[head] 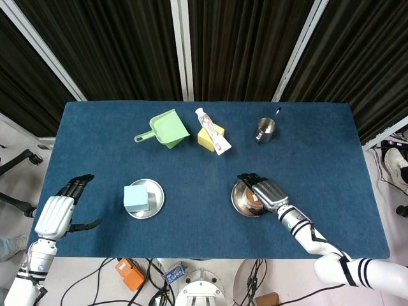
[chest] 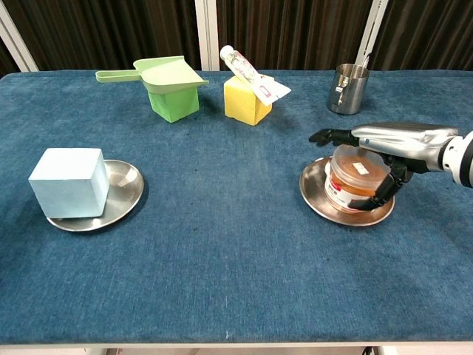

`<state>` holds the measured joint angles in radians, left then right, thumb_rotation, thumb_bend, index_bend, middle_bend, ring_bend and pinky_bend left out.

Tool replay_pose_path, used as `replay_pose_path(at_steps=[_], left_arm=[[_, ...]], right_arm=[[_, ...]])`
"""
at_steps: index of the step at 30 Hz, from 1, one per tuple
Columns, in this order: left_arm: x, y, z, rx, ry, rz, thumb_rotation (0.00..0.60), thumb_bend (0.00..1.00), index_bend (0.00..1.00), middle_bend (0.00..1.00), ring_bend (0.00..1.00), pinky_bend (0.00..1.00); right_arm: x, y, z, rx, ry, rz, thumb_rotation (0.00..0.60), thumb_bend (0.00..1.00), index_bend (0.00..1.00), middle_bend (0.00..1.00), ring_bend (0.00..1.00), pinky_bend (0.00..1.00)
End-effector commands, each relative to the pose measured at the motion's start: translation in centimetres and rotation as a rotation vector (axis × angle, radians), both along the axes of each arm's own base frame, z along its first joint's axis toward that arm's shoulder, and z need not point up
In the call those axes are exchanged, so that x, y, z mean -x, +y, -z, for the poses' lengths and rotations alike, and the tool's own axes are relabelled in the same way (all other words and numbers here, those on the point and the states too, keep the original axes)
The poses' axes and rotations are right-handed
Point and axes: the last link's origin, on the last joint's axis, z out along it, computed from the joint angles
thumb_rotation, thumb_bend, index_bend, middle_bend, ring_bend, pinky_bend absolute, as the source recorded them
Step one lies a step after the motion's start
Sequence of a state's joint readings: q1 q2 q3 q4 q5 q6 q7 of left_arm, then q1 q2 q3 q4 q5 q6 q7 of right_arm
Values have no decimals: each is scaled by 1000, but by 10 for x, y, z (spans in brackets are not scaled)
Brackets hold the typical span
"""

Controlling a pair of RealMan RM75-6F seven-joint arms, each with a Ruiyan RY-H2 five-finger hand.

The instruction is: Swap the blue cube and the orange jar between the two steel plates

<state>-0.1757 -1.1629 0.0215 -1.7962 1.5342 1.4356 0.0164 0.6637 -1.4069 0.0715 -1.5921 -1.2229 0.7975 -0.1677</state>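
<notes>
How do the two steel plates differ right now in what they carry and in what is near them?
The left plate carries the blue cube, set toward its left side; the right plate carries the orange jar. The right hand hovers over the jar and right plate, fingers spread; the left hand is well off from the left plate. Both are round, shiny and flat on the blue cloth.
</notes>
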Motion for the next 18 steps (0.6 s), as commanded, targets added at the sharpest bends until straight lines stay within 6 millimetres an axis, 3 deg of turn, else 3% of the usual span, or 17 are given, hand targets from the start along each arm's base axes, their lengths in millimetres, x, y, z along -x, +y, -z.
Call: replay_pose_path(at_steps=[1, 3, 7, 12, 15, 18], left_arm=[[0, -5, -5, -16, -1, 10, 581, 0, 88, 84, 98, 269], [0, -9, -9, -26, 0, 19, 582, 0, 88, 83, 95, 268], [10, -26, -23, -66, 75, 13, 584, 11, 88, 55, 58, 239], [41, -56, -38, -171, 208, -76, 600, 26, 88, 0, 0, 110], [56, -69, -34, -195, 188, -103, 600, 32, 84, 0, 0, 101], [71, -78, -21, -155, 132, -90, 600, 49, 47, 0, 0, 95]], right_arm=[[-1, 7, -9, -22, -28, -7, 600, 185, 0, 0, 0, 25], [-3, 14, -17, -9, -55, -24, 600, 160, 0, 0, 0, 0], [9, 44, -56, 131, -62, -138, 600, 158, 0, 0, 0, 0], [62, 113, -121, 414, 173, -145, 600, 158, 0, 0, 0, 0], [87, 147, -140, 529, 219, -59, 600, 158, 0, 0, 0, 0], [115, 173, -148, 580, 201, 35, 600, 158, 0, 0, 0, 0]])
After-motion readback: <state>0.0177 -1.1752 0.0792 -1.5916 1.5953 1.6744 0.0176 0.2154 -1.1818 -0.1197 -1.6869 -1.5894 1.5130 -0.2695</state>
